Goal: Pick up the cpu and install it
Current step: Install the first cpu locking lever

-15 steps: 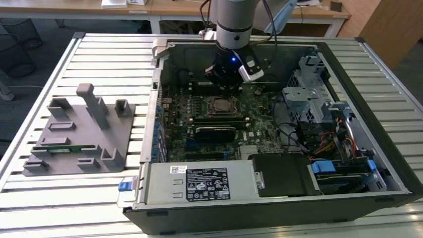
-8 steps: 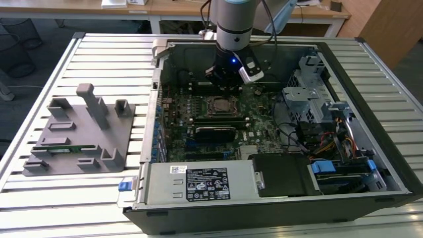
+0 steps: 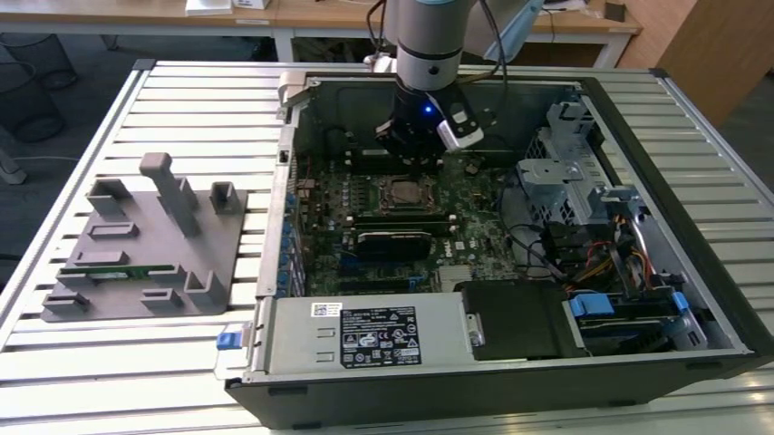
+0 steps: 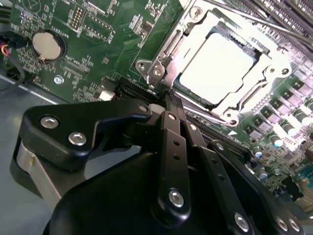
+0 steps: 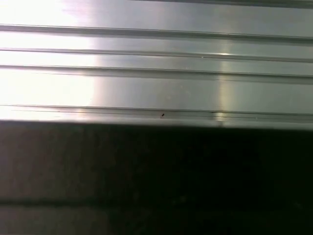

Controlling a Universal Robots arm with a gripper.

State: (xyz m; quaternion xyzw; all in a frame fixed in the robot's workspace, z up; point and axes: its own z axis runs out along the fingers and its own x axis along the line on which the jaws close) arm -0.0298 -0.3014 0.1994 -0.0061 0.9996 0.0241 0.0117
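The cpu [image 4: 217, 68], a square chip with a shiny silver top, lies flat inside the metal frame of the motherboard socket [image 4: 161, 68]. In the exterior view the cpu [image 3: 405, 193] sits in the middle of the green board inside the open computer case. My gripper [image 3: 418, 161] hangs just above and behind the socket. In the second wrist view its black fingers [image 4: 172, 132] run together to a tip beside the socket frame, and the gripper [image 4: 168, 100] is shut with nothing between its fingers.
A grey plastic tray [image 3: 140, 245] with upright blocks stands on the slatted metal table [image 3: 181, 100] at the exterior view's left, with a green memory stick [image 3: 115, 269] on it. Inside the case are a power supply [image 3: 362, 335], a drive cage [image 3: 575, 177] and cables [image 3: 593, 263].
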